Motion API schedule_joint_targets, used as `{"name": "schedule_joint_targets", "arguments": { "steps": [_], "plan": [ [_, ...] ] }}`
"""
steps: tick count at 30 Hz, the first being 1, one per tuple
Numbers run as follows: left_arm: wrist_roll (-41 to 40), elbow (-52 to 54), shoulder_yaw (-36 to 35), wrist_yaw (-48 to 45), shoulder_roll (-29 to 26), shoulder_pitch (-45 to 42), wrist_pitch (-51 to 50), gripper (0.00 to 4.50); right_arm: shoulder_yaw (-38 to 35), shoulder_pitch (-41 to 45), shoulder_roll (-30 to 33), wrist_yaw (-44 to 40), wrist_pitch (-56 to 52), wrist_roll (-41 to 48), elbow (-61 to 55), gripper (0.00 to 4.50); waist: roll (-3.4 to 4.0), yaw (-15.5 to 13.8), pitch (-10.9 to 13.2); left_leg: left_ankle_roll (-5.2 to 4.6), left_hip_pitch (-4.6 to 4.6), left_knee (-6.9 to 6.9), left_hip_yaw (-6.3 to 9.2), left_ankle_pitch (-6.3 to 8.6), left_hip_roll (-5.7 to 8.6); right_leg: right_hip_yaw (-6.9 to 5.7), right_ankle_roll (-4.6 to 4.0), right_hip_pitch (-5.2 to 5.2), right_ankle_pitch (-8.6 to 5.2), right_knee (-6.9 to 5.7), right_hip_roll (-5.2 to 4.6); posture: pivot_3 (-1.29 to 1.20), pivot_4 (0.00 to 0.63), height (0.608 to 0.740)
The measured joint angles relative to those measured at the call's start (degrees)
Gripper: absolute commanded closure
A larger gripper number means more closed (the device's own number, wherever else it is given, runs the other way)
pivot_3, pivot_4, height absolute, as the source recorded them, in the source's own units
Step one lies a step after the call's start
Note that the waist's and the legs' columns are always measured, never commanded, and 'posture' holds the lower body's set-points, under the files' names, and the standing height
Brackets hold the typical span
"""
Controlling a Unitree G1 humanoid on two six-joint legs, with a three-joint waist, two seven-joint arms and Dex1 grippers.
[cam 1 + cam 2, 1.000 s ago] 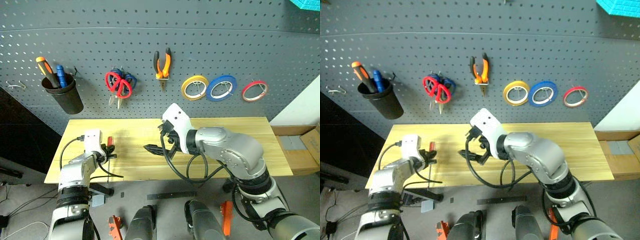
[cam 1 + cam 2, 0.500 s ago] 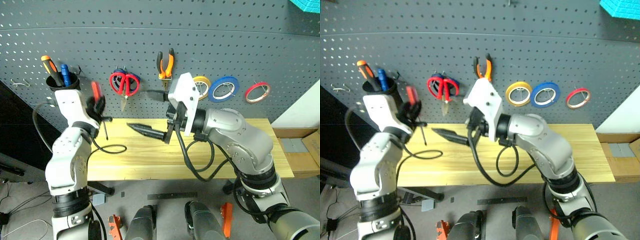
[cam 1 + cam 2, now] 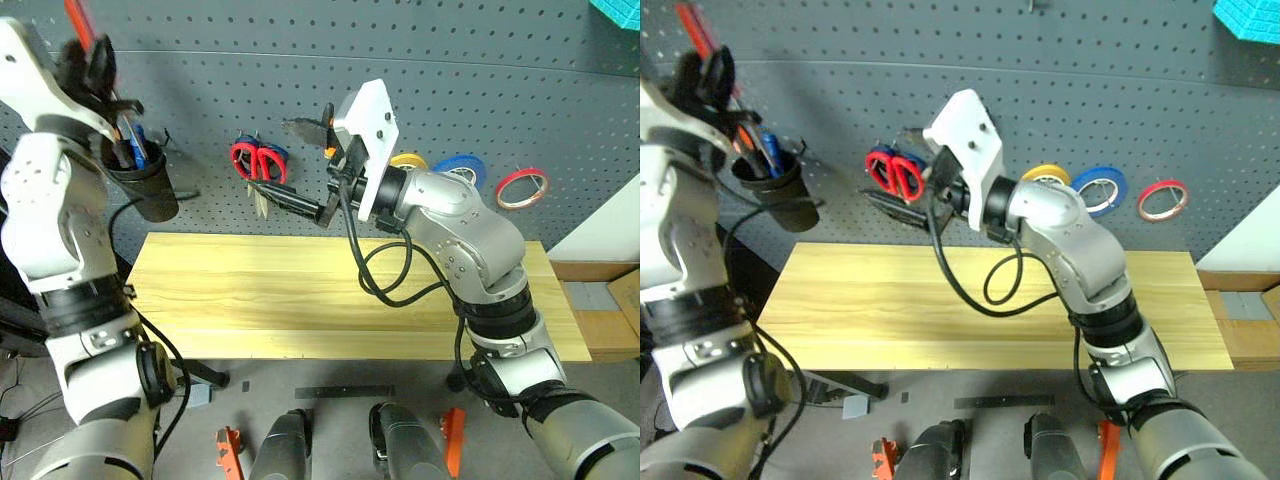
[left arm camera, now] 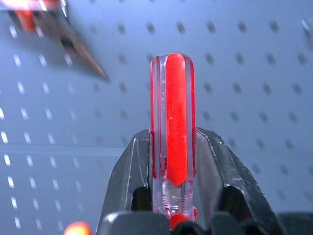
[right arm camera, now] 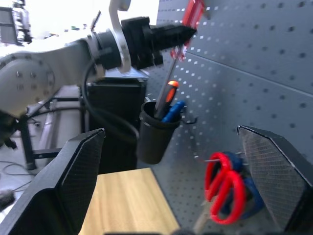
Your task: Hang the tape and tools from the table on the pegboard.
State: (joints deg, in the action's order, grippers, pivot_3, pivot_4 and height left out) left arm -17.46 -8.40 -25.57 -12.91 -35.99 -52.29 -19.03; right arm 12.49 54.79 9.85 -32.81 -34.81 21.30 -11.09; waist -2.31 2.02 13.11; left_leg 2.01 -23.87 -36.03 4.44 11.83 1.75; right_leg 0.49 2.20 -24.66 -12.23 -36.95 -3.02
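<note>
Fingers (image 4: 215, 166) of the left gripper (image 4: 172, 161) clamped on the red screwdriver (image 4: 172, 132), handle sticking out past the tips, raised in front of the pegboard (image 3: 480, 110) right above the black cup (image 3: 143, 185) that holds an orange screwdriver (image 5: 165, 98) and a blue tool. Right gripper (image 5: 171, 161) fingers (image 5: 78, 171) spread wide, holding nothing, up near the board by the red scissors (image 3: 257, 162). Pliers partly hidden behind the right arm; yellow, blue rolls and the red tape (image 3: 522, 187) hang on the board to the right, table (image 3: 300, 300) bare below.
</note>
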Motion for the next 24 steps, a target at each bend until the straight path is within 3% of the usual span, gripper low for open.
{"name": "schedule_joint_targets", "arguments": {
  "steps": [6, 15, 19, 23, 24],
  "plan": [
    [2.9, -11.0, 0.8, -1.8, -3.1, -3.3, 10.8, 3.64, -0.1, 0.2, -0.6, 0.2, 0.7, -0.5, 0.6, 0.00, -0.05, -0.2, -0.1, 0.00, 0.00, 0.00, 0.01, 0.00, 0.01, -0.01, -0.06, -0.02, 0.05, -0.05, -0.01, -0.02, 0.118, 0.740],
    [6.0, -29.7, 4.1, -2.6, 0.0, -3.7, 25.6, 3.64, 0.0, 0.2, -0.9, -0.9, 0.7, -0.4, 0.6, 0.00, -0.22, -0.1, -0.2, -0.01, -0.02, -0.05, 0.00, -0.01, -0.02, -0.05, -0.15, -0.04, 0.14, -0.09, 0.00, -0.05, 0.126, 0.740],
    [6.6, -32.7, 4.9, -1.2, 0.1, -3.7, 28.2, 2.36, 0.0, 0.2, -0.9, -0.9, 0.6, -0.4, -0.2, 0.00, -0.23, 0.1, -0.2, -0.02, -0.08, -0.04, -0.11, 0.00, -0.04, 0.02, -0.15, -0.21, 0.14, -0.15, -0.01, -0.07, 0.127, 0.740],
    [6.3, -28.5, 4.8, 0.1, 0.8, -2.0, 28.8, 1.03, 0.0, -0.2, -0.1, -0.9, -0.3, -0.4, -1.2, 0.00, -0.24, 0.6, -0.3, -0.01, -0.21, -0.05, -0.16, -0.01, -0.06, 0.10, -0.17, -0.40, 0.17, -0.25, -0.02, -0.06, 0.131, 0.740],
    [6.2, -26.9, 4.8, 0.5, 1.2, -1.5, 28.8, 1.03, 0.0, -0.2, 0.1, -0.9, -0.6, -0.4, -1.4, 0.00, -0.25, 0.6, -0.3, -0.01, -0.21, -0.06, -0.16, -0.01, -0.06, 0.10, -0.18, -0.41, 0.17, -0.25, -0.02, -0.06, 0.132, 0.740]
  ]
}}
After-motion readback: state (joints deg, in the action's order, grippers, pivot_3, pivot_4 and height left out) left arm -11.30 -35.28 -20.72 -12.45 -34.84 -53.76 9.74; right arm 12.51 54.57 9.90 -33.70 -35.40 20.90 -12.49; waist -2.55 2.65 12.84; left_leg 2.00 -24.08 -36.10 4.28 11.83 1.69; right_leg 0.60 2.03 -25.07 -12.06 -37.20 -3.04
